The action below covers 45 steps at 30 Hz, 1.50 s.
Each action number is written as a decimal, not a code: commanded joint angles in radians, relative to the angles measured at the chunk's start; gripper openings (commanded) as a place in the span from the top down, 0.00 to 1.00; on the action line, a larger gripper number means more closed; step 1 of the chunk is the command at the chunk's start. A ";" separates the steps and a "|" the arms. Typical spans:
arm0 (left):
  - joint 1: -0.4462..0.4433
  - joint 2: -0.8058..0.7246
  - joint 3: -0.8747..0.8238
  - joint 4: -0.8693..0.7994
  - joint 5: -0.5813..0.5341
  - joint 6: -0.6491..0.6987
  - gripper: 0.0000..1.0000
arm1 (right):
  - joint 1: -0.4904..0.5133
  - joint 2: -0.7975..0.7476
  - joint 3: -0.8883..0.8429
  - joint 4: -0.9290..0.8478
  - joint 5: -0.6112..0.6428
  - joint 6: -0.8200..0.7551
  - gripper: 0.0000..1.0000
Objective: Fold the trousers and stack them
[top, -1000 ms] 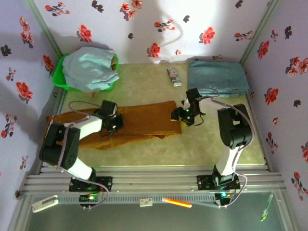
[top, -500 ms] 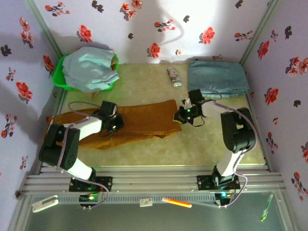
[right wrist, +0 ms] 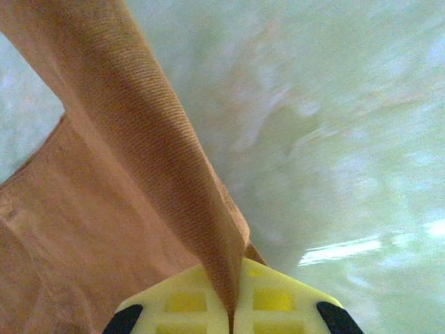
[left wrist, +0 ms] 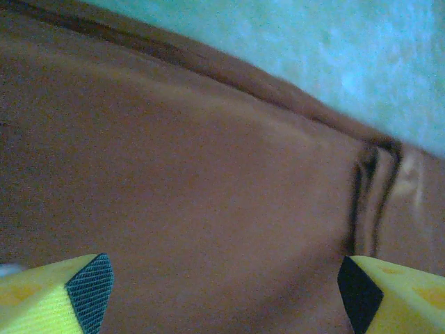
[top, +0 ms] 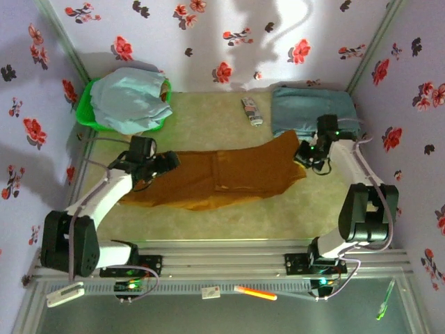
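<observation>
The trousers (top: 222,177) lay spread across the middle of the pale green table (top: 208,216). Their right end was lifted off the surface where the right gripper (top: 306,153) held its fingers pressed together on a fold of the ochre cloth, just in front of a folded blue-grey stack (top: 313,111). The left gripper (top: 164,161) was close over the left part of the trousers, its yellow fingers (left wrist: 49,299) spread wide with nothing caught between them
</observation>
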 commanded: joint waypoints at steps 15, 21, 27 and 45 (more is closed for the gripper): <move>0.097 0.075 -0.164 0.035 -0.007 -0.013 0.25 | -0.085 0.074 0.493 -0.261 0.110 -0.111 1.00; 0.094 0.121 -0.189 0.082 -0.006 0.001 0.60 | 0.105 0.040 0.583 -0.275 0.033 -0.056 1.00; 0.087 0.138 -0.218 0.190 0.091 -0.017 0.75 | 0.384 0.047 0.600 -0.180 -0.003 0.072 1.00; 0.045 0.177 -0.237 0.292 0.143 -0.039 0.76 | 0.901 0.451 0.738 0.204 0.010 0.441 1.00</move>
